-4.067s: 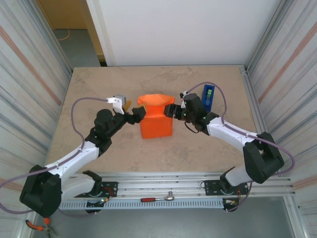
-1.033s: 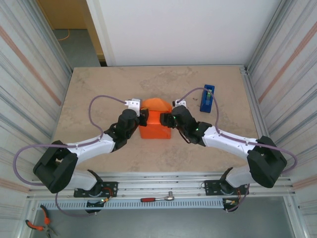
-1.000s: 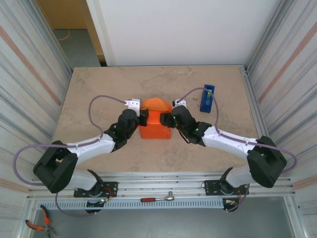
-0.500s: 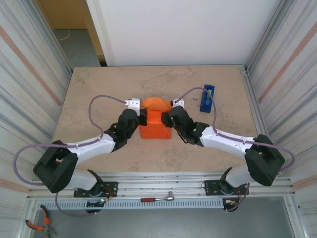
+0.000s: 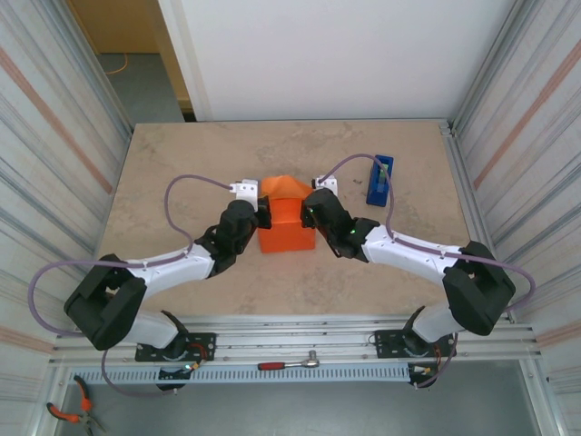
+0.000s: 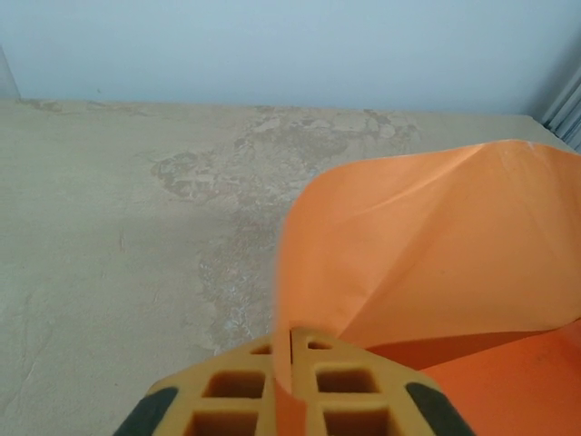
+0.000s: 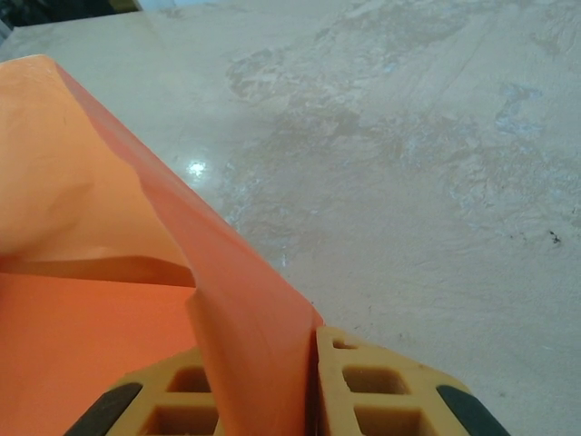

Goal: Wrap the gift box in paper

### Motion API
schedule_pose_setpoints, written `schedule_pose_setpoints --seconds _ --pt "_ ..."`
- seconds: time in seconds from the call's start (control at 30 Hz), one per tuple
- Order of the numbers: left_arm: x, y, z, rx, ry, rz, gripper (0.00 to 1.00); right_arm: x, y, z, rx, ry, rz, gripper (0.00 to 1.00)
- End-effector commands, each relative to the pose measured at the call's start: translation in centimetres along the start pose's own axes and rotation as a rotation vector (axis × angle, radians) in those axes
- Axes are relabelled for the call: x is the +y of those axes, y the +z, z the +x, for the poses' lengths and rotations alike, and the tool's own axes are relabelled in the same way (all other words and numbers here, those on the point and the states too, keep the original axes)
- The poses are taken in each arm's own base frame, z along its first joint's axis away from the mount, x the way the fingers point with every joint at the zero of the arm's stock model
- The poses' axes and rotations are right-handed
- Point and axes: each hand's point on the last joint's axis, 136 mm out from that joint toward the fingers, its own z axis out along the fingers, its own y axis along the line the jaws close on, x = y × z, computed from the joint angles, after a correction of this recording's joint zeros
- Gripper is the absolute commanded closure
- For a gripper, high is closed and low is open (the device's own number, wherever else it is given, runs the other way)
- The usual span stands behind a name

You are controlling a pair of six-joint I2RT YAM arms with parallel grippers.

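Left gripper (image 6: 290,354) and right gripper (image 7: 310,359) are each clamped on a raised flap of the paper (image 5: 287,229). The paper sits draped in the middle of the top view on the surface (image 5: 182,163), with the box hidden beneath it. Pulling the thin sheet too hard or unevenly could tear it at a pinch. It could also drag the box sideways, leaving a slack, crooked fold.

the paper (image 5: 286,227) folds over the gift box, hiding it.
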Motion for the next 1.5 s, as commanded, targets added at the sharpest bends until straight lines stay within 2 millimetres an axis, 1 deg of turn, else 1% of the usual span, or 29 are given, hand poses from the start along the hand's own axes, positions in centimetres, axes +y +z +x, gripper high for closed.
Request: schedule_pose_setpoints --seconds 0.0,0.1,0.17,0.23,0.3,0.37,0.43,0.53,0.6,0.67,0.83,0.93,1.03,1.1,1.13,1.2,1.3,1.33,1.4,1.47 --pt "-1.0 -0.1 0.1 0.04 0.026 0.041 0.73 -0.8 0.3 2.0 0.06 -0.045 0.036 0.95" --pt "-0.3 -1.2 -2.4 0.01 -0.008 0.062 0.52 -1.1 0.2 2.2 0.062 -0.03 0.048 0.96" --pt "0.4 -2.4 -4.1 -0.006 -0.057 0.09 0.41 -1.1 0.2 2.3 0.06 -0.024 0.052 0.97" --pt "1.0 -3.5 -5.5 -0.024 -0.091 0.12 0.34 -1.0 0.1 2.4 0.059 -0.018 0.057 0.98" --pt "1.2 -4.5 -6.0 -0.019 -0.101 0.139 0.3 -1.1 0.1 2.4 0.058 -0.015 0.067 0.99" --pt "1.2 -5.4 -5.6 -0.004 -0.106 0.153 0.29 -1.1 0.1 2.5 0.055 -0.011 0.078 0.99" --pt "1.4 -6.0 -4.7 0.007 -0.124 0.158 0.28 -1.0 0.1 2.6 0.055 -0.004 0.077 0.99" --pt "1.6 -6.3 -3.2 0.005 -0.14 0.148 0.27 -1.0 0.1 2.8 0.054 0.001 0.08 0.99" --pt "1.5 -6.2 -2.5 0.003 -0.147 0.146 0.27 -1.0 0.1 2.9 0.057 0.0 0.082 0.99" --pt "1.2 -5.8 -2.2 0.008 -0.146 0.15 0.27 -1.1 0.0 2.9 0.055 0.0 0.083 0.99" --pt "0.3 -4.0 -1.7 0.022 -0.125 0.148 0.27 -1.2 -0.1 2.7 0.049 0.002 0.089 0.99" --pt "0.2 -2.9 -1.9 0.016 -0.118 0.13 0.27 -1.3 -0.1 2.8 0.053 0.004 0.088 0.98" --pt "0.4 -1.7 -1.4 0.03 -0.103 0.095 0.28 -1.1 -0.2 2.7 0.056 0.003 0.08 0.97" --pt "1.3 -1.1 -0.6 0.043 -0.1 0.046 0.31 -0.8 -0.3 2.4 0.059 -0.001 0.066 0.93" --pt "1.5 -0.9 -0.4 0.046 -0.096 0.032 0.33 -0.6 -0.4 2.0 0.061 -0.001 0.054 0.89" --pt "2.0 -0.6 0.6 0.064 -0.09 0.002 0.38 -0.3 -0.9 1.0 0.06 0.004 0.032 0.77" --pt "2.4 -0.4 1.5 0.08 -0.082 -0.016 0.43 -0.1 -2.1 -0.8 0.037 0.018 0.003 0.64" --pt "2.4 -0.5 1.6 0.081 -0.079 -0.016 0.44 -0.1 -2.4 -1.1 0.034 0.022 -0.006 0.6" --pt "2.5 -0.5 1.7 0.085 -0.073 -0.019 0.45 0.1 -2.9 -1.9 0.026 0.028 -0.033 0.47" --pt "2.4 -0.5 1.7 0.085 -0.066 -0.016 0.45 0.4 -3.2 -2.3 0.026 0.024 -0.057 0.37"
